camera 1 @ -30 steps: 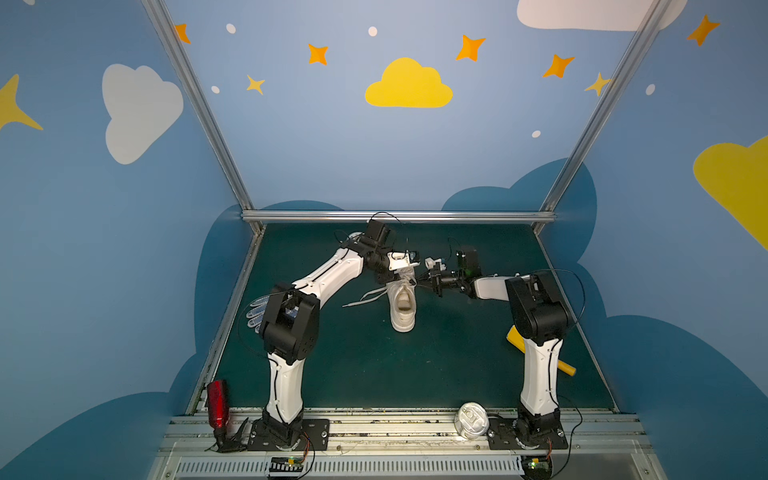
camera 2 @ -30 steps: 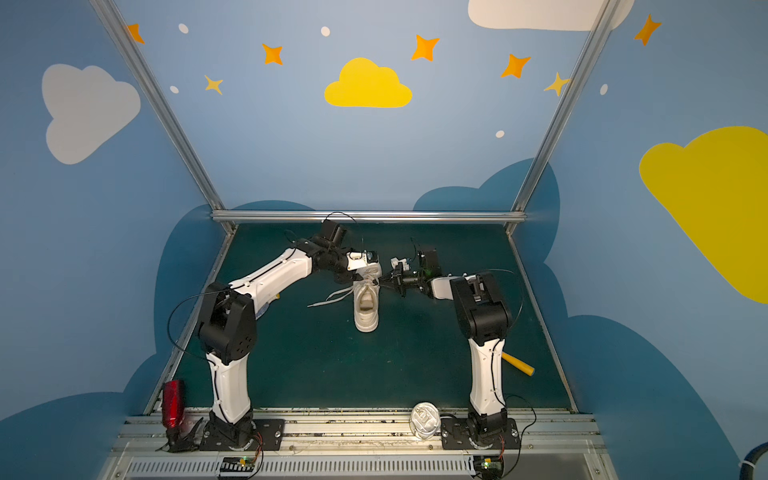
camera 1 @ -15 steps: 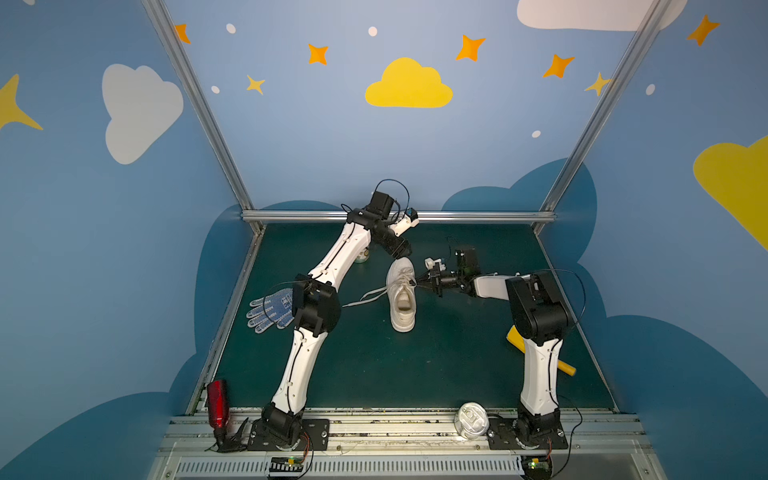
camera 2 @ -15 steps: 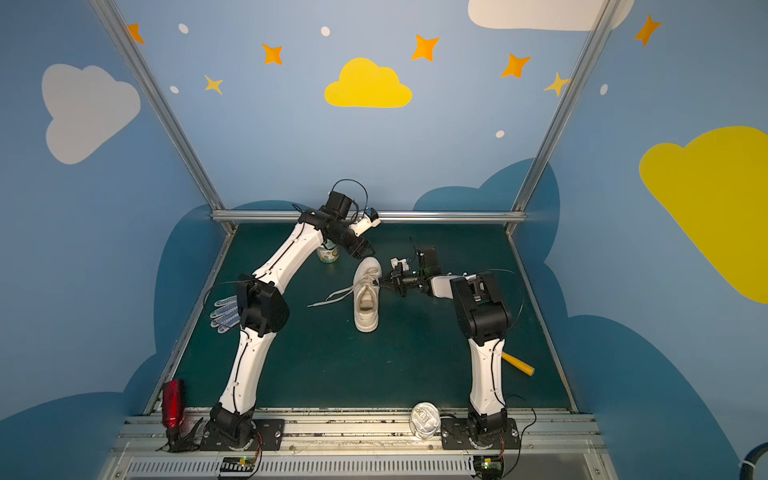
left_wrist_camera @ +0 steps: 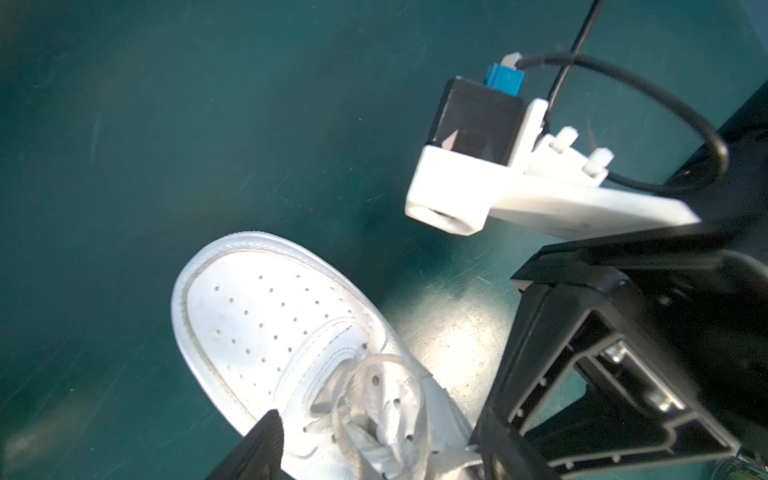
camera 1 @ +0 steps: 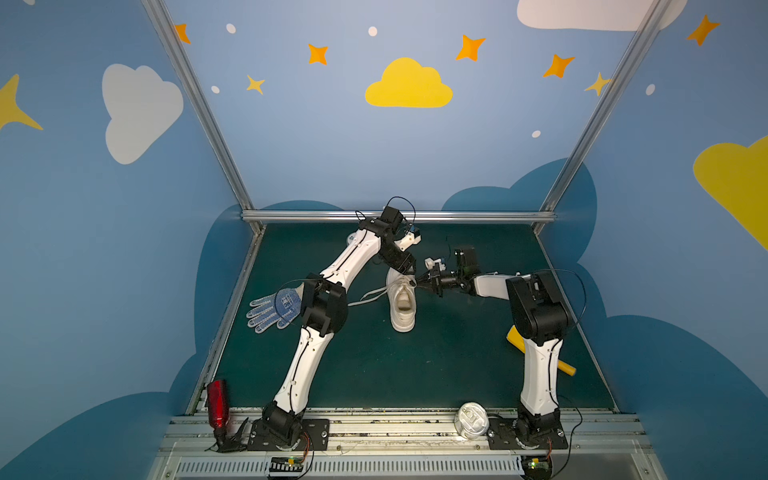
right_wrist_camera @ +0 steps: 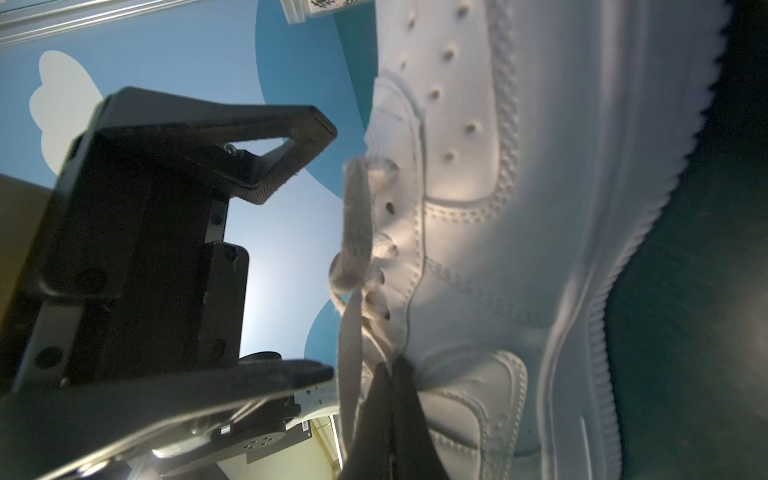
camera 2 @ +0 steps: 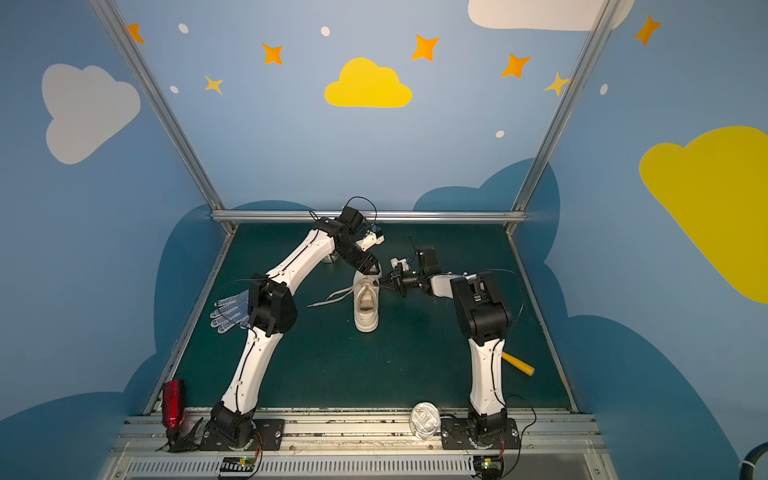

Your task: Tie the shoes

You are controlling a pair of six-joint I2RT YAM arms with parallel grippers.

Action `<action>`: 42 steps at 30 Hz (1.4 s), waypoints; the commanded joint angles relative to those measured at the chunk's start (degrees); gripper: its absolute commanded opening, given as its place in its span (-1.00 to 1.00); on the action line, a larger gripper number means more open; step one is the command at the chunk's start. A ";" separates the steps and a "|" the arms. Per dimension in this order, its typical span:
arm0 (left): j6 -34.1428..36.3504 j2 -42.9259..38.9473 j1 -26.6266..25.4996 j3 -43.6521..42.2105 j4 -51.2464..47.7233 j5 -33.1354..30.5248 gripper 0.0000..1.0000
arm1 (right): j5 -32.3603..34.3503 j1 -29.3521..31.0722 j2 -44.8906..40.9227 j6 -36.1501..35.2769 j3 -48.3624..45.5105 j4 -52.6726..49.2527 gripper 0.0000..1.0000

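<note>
Right now your white low-top sneaker with the thick white sole (camera 1: 402, 305) sits on the dark green mat (camera 1: 415, 374), near the middle and a bit toward the back. In both top views it stands flat on its sole. Its long side runs from front to back. The toe points at the blue back wall (camera 1: 395, 166), and the heel points to the front, where the arms are bolted down. You can look down into its open mouth and see the pale inside.

Your left gripper (camera 1: 408, 270) hangs over the toe end of the sneaker. In the right wrist view its two black fingers (right_wrist_camera: 270, 120) stand wide apart, with nothing between them. It is very close to the sneaker, but you cannot tell if it touches.

Your right gripper (camera 1: 418, 283) points in from the right and meets the side of the sneaker by the top lace holes. Its jaws are pressed together. In the right wrist view a bit of flat white lace (right_wrist_camera: 350, 365) is pinched at their tip.

The other long flat white lace (camera 1: 365, 296) lies loose on the mat and trails out to the left of the sneaker.

A white knit glove with blue dots (camera 1: 270, 311) lies further left, by the bend of the left arm, well apart from the sneaker. A yellow tube (camera 1: 566, 368) lies on the mat behind the right arm, near the right edge.
</note>
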 commanded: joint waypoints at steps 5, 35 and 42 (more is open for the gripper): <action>-3.34 1.61 0.18 0.25 -0.79 0.08 0.48 | 0.10 0.74 -1.28 -1.20 0.89 -2.82 -1.00; -9.64 1.07 0.62 -1.87 3.46 0.42 -0.78 | 0.02 0.74 -1.21 -0.50 0.79 -1.99 -1.00; -11.47 -1.98 1.14 -6.26 7.03 1.64 -0.94 | -0.02 0.65 -1.53 -0.59 0.75 -1.99 -1.00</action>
